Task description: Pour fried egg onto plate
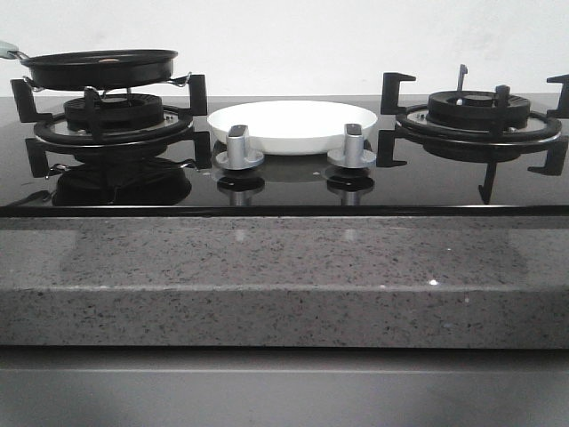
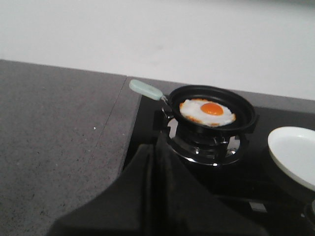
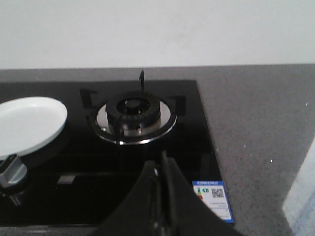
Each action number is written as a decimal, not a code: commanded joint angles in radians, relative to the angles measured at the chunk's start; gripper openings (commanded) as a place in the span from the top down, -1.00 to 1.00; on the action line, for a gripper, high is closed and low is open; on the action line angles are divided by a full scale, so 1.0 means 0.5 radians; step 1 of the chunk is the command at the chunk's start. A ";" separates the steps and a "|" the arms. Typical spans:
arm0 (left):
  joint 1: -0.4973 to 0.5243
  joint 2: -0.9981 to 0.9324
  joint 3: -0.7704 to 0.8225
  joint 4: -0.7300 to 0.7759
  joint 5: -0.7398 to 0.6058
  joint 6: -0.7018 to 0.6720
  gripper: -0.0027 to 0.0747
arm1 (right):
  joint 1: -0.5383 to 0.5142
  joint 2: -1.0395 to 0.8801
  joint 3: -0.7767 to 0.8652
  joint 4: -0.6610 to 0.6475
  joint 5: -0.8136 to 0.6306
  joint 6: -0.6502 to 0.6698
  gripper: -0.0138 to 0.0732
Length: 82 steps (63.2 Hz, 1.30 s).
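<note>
On the left burner: black frying pan (image 2: 212,112), carrying the fried egg (image 2: 206,112), white with orange yolk, lying flat on the pan floor. Pale green handle (image 2: 145,89) projects from the pan toward the grey counter (image 2: 54,137).

Between the burners, behind two silver knobs (image 1: 239,148): white plate (image 1: 293,124), bare.

Handling, judged: egg looks thin, floppy and light, likely to slide or fold when tipped; not to be pinched directly. The handle is the sensible hold, then tilt the pan over the plate; the pan seems small and manageable.

Left gripper (image 2: 156,162): fingers closed together, holding nothing, short of the pan. Right gripper (image 3: 161,189): likewise closed and empty, over the cooktop near the right burner (image 3: 134,114).

View differences: front view shows the pan edge-on, egg hidden; only the left wrist view reveals the egg. Right wrist view alone shows the blue label (image 3: 212,192).
</note>
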 commanded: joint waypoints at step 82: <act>-0.718 0.408 -0.081 -0.007 -0.106 0.210 -0.44 | 0.470 2.008 -1.259 0.633 0.332 -0.481 -0.10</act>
